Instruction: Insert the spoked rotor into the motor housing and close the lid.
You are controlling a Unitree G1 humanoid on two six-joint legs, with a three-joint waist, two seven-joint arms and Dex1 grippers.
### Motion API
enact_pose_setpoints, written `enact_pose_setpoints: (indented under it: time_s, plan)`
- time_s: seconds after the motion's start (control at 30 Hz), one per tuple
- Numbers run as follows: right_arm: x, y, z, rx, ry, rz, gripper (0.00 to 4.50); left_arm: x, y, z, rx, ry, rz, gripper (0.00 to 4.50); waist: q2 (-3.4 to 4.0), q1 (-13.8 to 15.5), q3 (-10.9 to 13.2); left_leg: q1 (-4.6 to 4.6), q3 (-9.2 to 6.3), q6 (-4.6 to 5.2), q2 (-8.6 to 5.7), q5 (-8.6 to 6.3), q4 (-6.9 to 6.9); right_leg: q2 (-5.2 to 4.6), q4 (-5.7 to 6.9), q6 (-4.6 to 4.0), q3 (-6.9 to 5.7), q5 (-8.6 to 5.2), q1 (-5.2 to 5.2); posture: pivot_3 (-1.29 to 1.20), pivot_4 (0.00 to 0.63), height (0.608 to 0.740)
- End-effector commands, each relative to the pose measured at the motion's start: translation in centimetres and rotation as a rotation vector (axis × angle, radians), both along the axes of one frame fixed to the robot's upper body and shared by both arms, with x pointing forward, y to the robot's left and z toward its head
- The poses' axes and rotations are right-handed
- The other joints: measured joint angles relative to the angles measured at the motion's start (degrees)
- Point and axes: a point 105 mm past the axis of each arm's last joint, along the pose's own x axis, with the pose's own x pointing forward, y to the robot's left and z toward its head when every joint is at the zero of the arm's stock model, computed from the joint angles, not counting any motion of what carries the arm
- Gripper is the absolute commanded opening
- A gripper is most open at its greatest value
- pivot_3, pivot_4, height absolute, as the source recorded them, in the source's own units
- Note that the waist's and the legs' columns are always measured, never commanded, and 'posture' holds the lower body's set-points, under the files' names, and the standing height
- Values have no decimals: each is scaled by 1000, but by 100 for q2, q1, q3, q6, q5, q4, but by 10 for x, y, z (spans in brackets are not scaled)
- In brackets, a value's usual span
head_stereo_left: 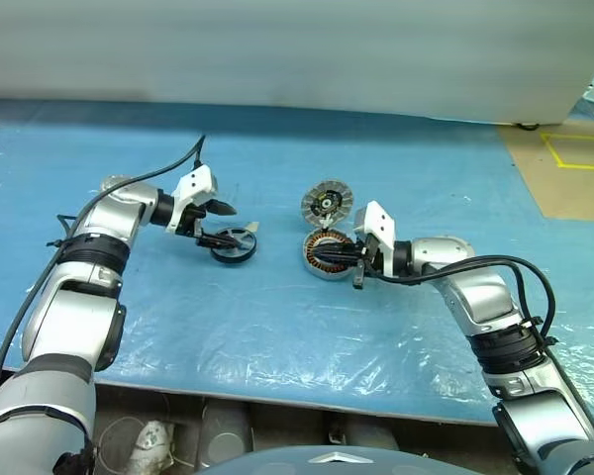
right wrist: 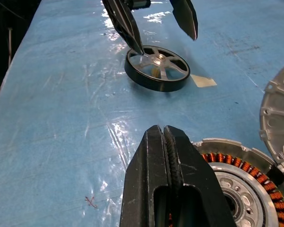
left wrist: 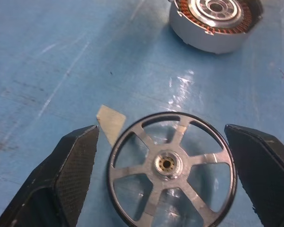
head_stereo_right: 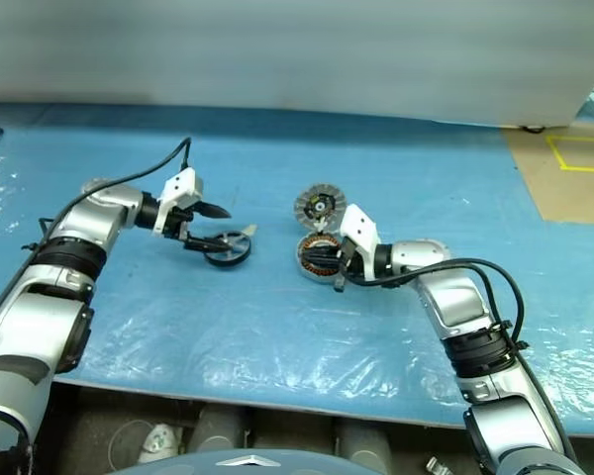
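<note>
Tabletop (head_stereo_left: pixel 277 327): covered with a blue sheet, glossy and creased in places.

Spoked rotor (head_stereo_left: pixel 234 244): dark-rimmed wheel with silver spokes and a small central hub. It lies flat on the blue sheet toward the robot's left, well apart from the other two parts. A small pale scrap of tape (left wrist: pixel 110 123) lies on the sheet just beside its rim.

Left tool (head_stereo_left: pixel 224 224): fingers spread wide, positioned over the spoked rotor. In the left wrist view one finger stands on either side of the wheel with a gap to the rim on both sides. In the right wrist view the tip of one finger sits at the rotor's far rim; whether it touches cannot be told. Nothing is gripped.

Motor housing (head_stereo_left: pixel 327 255): round silver cup with a ring of copper-brown windings around a pale centre. It rests open side up on the sheet near the middle of the tabletop.

Lid (head_stereo_left: pixel 326 204): round silver disc with ribbed rim and black hub. It sits just beyond the motor housing, on the far side from the robot, very near its rim; it is tilted up, not lying flat.

Right tool (right wrist: pixel 166 142): fingers pressed together, with nothing between them. It sits above the motor housing, pointing toward the robot's left; contact with the housing cannot be told.
</note>
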Motion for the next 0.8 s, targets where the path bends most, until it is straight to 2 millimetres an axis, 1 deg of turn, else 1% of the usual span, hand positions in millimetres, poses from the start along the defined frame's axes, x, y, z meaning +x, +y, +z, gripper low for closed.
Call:
enact_pose_setpoints:
  time_s: [0.03,0.23,0.27,0.3,0.4,0.47,0.8]
  plan:
    - [-3,3,18,27,-47,34,33,-1,2,11,52,6,-58,4500,0,5,0,0,0,0,0,0,0,0,0,0,0,0,0,0,150,740]
    - [-4,6,15,19,-48,44,33,5,3,23,103,-21,-83,4500,-2,33,3,-2,-3,0,-1,0,1,-1,0,0,-3,0,0,0,150,740]
    - [-4,7,15,19,-48,44,0,6,2,24,114,-21,-88,4108,-3,38,4,-2,-3,0,-1,0,1,-1,0,0,-3,0,0,0,150,740]
    - [-5,7,14,18,-47,45,0,6,2,24,123,-20,-95,3911,-3,44,4,-4,-4,0,-1,0,1,-1,0,1,-4,1,0,0,150,740]
    - [-5,7,13,20,-46,44,0,7,0,25,142,-31,-111,2959,-3,71,4,-4,-5,0,-1,0,0,-1,-2,13,-5,8,0,0,150,740]
    - [-5,6,13,22,-46,41,0,7,-2,25,147,-34,-123,2959,-3,98,4,-4,-5,-1,-1,0,0,-1,-2,15,-7,9,0,0,150,740]
    - [-7,7,12,38,-43,28,0,11,-5,13,208,-79,-134,2959,-7,107,7,-8,-11,-1,-1,0,1,-2,-1,21,-11,12,1,0,150,740]
